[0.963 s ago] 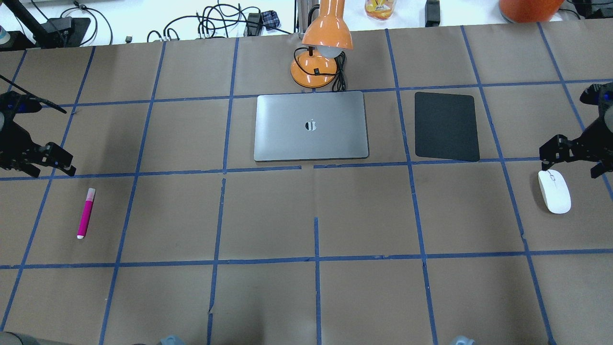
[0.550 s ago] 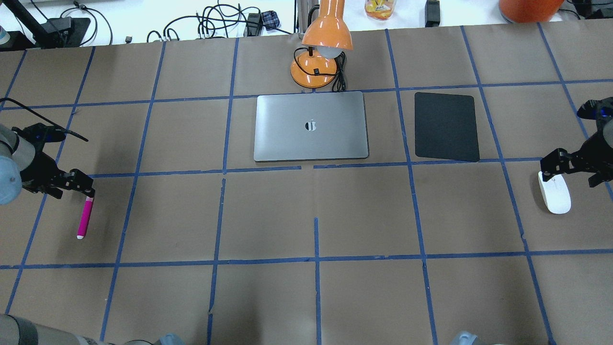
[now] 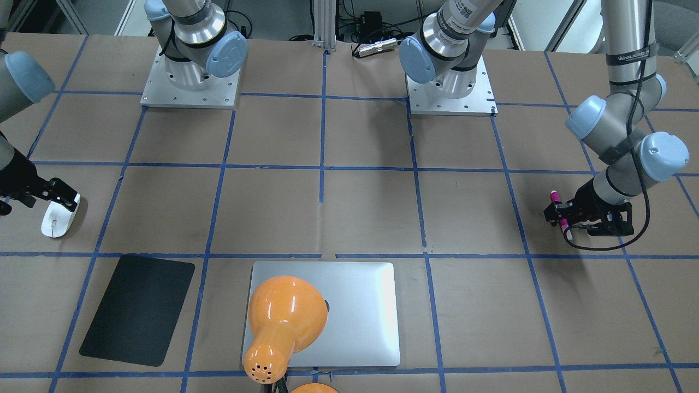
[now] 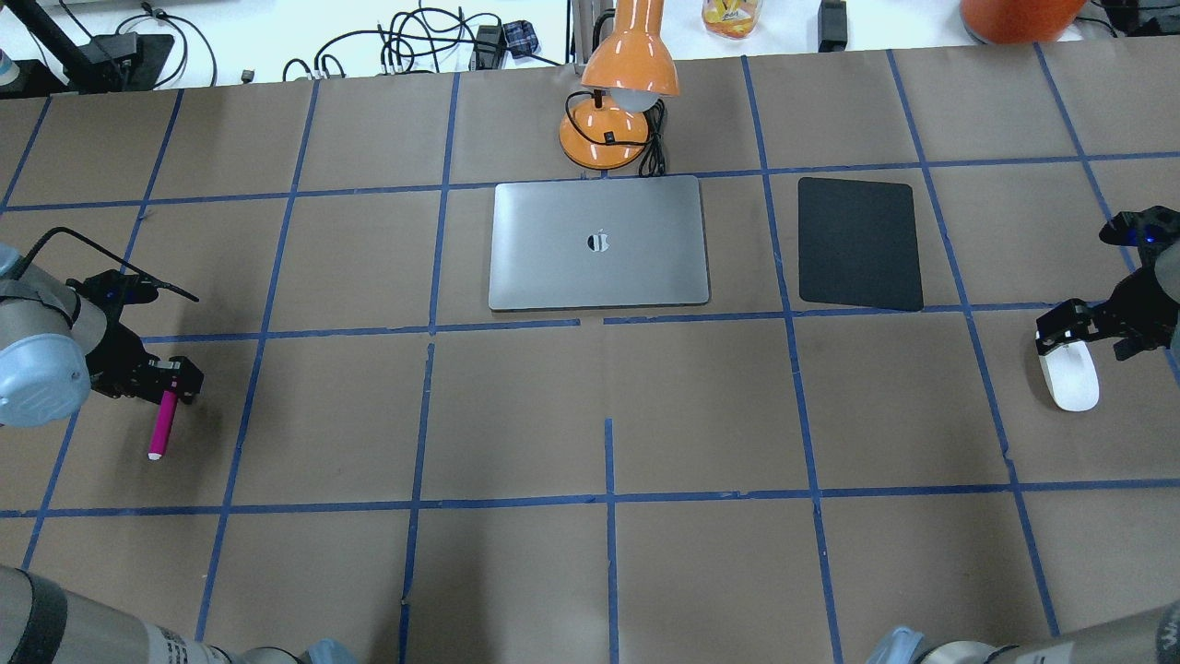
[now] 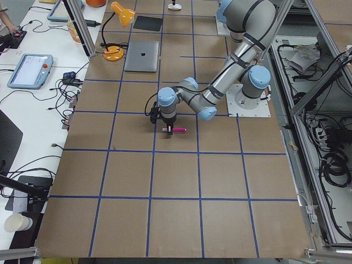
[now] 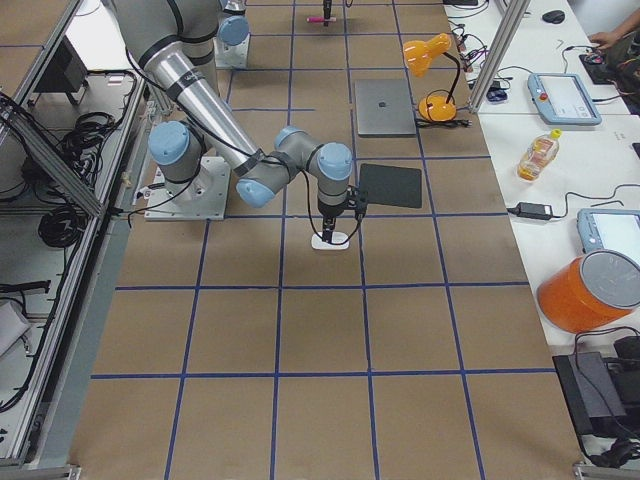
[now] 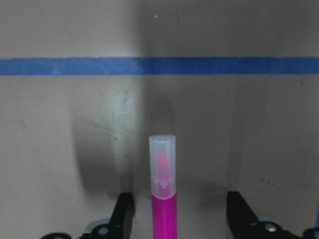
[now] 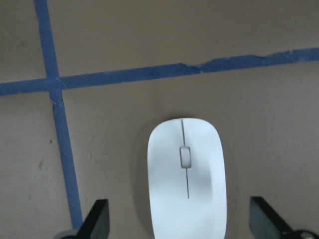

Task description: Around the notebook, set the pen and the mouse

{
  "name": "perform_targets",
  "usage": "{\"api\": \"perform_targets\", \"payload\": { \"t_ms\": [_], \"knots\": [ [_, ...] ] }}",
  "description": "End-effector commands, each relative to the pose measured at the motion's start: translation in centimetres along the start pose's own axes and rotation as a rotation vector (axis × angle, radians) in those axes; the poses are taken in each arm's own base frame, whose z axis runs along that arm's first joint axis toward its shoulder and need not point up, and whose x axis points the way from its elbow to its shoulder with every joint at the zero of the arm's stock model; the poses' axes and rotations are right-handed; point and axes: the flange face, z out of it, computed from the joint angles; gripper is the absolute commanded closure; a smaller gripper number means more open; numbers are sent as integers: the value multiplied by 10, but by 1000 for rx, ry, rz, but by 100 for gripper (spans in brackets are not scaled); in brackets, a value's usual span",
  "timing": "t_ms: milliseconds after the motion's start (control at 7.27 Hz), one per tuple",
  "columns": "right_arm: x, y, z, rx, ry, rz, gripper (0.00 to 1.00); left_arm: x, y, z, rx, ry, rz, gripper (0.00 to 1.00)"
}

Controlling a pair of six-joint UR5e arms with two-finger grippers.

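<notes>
The magenta pen point(image 4: 163, 424) lies on the brown table at the left, its pale cap point(image 7: 162, 164) pointing away from the robot. My left gripper point(image 4: 171, 378) is low over the cap end and open, one finger point(image 7: 124, 214) on each side of the pen with gaps. The white mouse point(image 4: 1071, 380) lies at the far right. My right gripper point(image 4: 1086, 341) hovers open over its far end, and the mouse point(image 8: 187, 174) sits between the spread fingers point(image 8: 97, 221) untouched. The silver notebook point(image 4: 599, 242) lies shut at the back centre, far from both.
A black pad point(image 4: 859, 242) lies right of the notebook. An orange desk lamp point(image 4: 619, 101) stands just behind the notebook, its head point(image 3: 284, 314) covering part of the lid in the front-facing view. Blue tape lines grid the table. Cables lie beyond the far edge.
My left gripper has moved toward the robot's side and over the pen's cap end. My right gripper has shifted onto the far end of the mouse. Pen and mouse have not moved.
</notes>
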Motion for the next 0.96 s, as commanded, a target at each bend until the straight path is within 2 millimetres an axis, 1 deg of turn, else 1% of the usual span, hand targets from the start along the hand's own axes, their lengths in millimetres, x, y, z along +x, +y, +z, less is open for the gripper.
{"api": "perform_targets", "payload": {
  "t_ms": [0, 138, 275, 550, 688, 825],
  "knots": [
    [6, -5, 17, 12, 20, -58, 0, -3, -1, -3, 9, -4, -8, 100],
    [6, -6, 22, 3, 15, -55, 0, -3, -1, -7, 9, -4, -10, 100],
    [3, -4, 28, -7, -3, -53, 0, 8, -2, -19, 14, -10, -23, 100],
    [4, -1, 34, -26, 0, -60, 0, 16, -3, -20, 13, 22, -37, 100],
    [5, -2, 36, -30, -1, -60, 0, 22, -3, -23, 22, 68, -62, 100],
    [7, -3, 46, -56, -9, -59, 0, 23, -2, -18, 10, 94, -69, 100]
  ]
}}
